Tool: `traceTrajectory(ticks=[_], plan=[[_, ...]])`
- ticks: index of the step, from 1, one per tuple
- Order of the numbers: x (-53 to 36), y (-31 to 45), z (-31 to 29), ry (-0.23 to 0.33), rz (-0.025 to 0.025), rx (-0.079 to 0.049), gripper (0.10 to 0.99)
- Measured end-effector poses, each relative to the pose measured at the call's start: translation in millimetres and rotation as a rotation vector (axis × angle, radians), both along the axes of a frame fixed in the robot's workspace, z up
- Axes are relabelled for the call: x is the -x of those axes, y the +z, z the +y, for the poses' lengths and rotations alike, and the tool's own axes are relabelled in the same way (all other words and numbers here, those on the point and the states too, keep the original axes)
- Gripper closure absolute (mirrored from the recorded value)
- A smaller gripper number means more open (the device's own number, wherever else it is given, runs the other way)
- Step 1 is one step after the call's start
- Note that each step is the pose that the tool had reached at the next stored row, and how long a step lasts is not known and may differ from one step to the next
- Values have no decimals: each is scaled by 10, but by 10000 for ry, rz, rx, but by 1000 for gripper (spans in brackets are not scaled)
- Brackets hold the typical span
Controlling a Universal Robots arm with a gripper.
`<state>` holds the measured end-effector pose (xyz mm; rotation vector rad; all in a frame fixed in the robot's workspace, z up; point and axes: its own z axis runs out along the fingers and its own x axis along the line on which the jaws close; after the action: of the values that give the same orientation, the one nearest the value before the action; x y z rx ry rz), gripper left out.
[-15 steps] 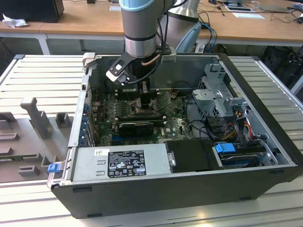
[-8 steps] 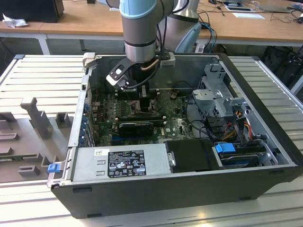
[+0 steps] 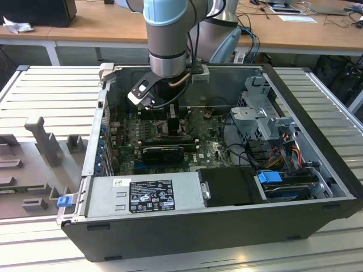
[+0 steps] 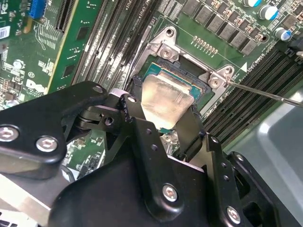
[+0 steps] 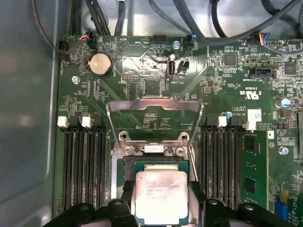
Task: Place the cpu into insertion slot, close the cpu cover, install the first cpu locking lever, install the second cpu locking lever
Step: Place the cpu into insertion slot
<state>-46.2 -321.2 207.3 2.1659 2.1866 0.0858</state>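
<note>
Hand: the hand (image 5: 161, 201) is clamped on the cpu (image 5: 161, 191), with fingers (image 5: 127, 198) on two opposite edges.
Cpu: it sits low over the slot (image 5: 124, 171), inside the open case (image 3: 227, 232). I cannot tell whether it is seated or just above.
Cover: the cover (image 5: 156, 103) stands raised behind the slot, not yet closed.
Risk, tilt: if the cpu is let go while not level, it could land crooked and bend the contacts.
Risk, turn: if it is off square, a corner may ride on the rim.
Hidden: the fingers block the cpu's near edge, and the cpu covers the slot floor.
Cut off: a thin lever (image 4: 265, 93) runs out of the second wrist view.
</note>
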Motion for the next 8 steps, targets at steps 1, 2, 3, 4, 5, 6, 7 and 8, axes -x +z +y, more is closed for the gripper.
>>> traceTrajectory(ticks=[1,2,3,4,5,6,7,8], plan=[[1,-16,6,-3,7,0,557],[0,-22,10,-2,10,1,557],[0,-27,17,-1,14,1,557],[0,-31,20,-2,15,0,557],[0,-34,24,-5,16,0,557],[0,-37,28,-6,18,0,557],[-1,-41,30,-4,19,0,557],[0,-44,32,-4,21,0,557]])
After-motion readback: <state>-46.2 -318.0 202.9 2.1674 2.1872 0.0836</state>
